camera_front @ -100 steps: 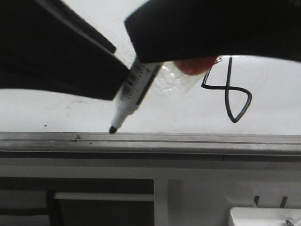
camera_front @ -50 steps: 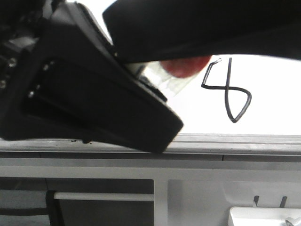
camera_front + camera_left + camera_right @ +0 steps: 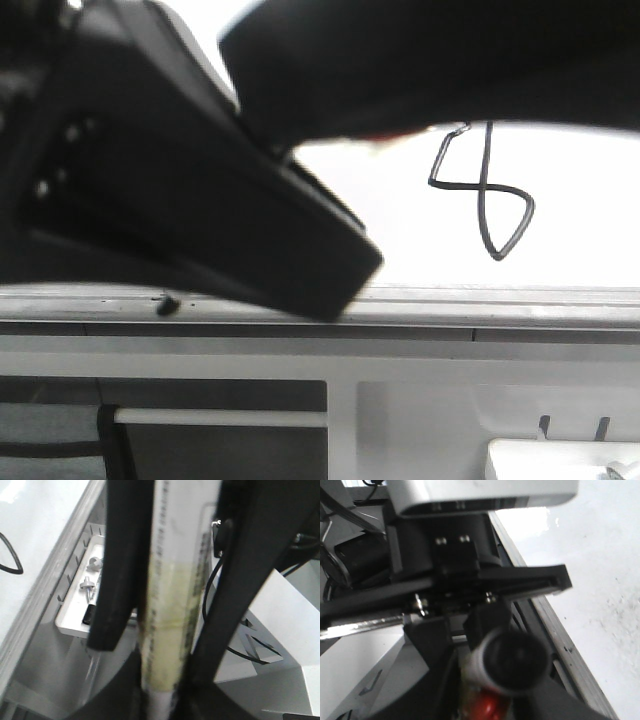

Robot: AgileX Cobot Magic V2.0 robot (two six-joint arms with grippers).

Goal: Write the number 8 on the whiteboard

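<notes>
The number 8 (image 3: 485,190) is a thin black crooked figure on the whiteboard (image 3: 580,220), right of the left arm and below the right arm. My right gripper (image 3: 430,60) comes in from the top and is shut on the white marker (image 3: 512,662), next to a red thing (image 3: 487,707). My left gripper (image 3: 200,210) covers the marker's lower end in the front view. In the left wrist view the marker (image 3: 175,580) runs between the left fingers (image 3: 120,580), which sit against both its sides. The marker tip is hidden. One loop of the 8 (image 3: 15,562) shows there too.
A grey metal rail (image 3: 480,300) runs along the board's near edge. Below it are a white tray with small parts (image 3: 70,622), also at the front view's lower right (image 3: 560,455), and a white bar (image 3: 220,417). Cables hang beside the left gripper (image 3: 250,645).
The left gripper came in from the left over the marker and hid its tip, then stayed nearly still. The red thing is almost hidden now. The 8 is unchanged.
</notes>
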